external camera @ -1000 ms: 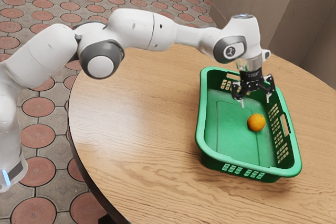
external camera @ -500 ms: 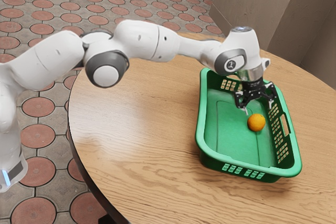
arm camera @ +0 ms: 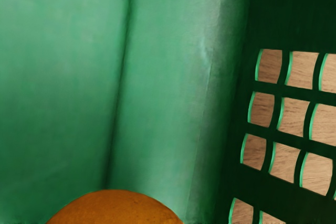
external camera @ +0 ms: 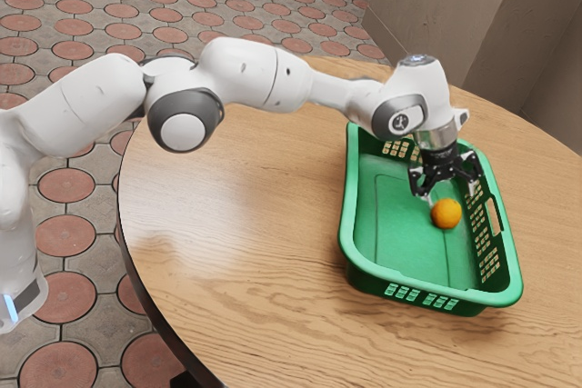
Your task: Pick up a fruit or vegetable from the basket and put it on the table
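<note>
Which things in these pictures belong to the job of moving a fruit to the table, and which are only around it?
Job:
- orange, inside the basket
- green basket
- wooden table, the destination
- open gripper, at the orange

Only around:
- tiled floor
- wall

Nothing loose lies about.

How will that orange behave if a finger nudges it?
The orange is round, so it would likely roll if pushed off-centre, though the raised sides of the basket should contain it. Its finely pitted skin suggests decent grip and a fairly firm feel.
</note>
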Available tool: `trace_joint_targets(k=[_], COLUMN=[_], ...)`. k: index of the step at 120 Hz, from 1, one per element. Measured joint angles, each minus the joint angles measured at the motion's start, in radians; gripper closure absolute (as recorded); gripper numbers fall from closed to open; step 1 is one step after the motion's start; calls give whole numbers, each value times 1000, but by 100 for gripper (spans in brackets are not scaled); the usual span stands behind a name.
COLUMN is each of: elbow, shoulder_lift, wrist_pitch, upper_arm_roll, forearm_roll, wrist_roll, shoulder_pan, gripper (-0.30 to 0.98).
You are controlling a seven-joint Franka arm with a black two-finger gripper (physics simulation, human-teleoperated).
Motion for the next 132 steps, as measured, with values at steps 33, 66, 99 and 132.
trace_joint_targets(k=[33,66,99,132], elbow=[-3,1,1,9], shoulder_lift=[23,29,25,-46], wrist_pitch=[6,15,15,13], upper_arm_roll=[-27,-25,-25,-16], forearm_roll=[-1,1,7,44], wrist_roll=[0,-1,-8,-18], shoulder_pan=[-1,1,1,-10], gripper=[6,22,40,43])
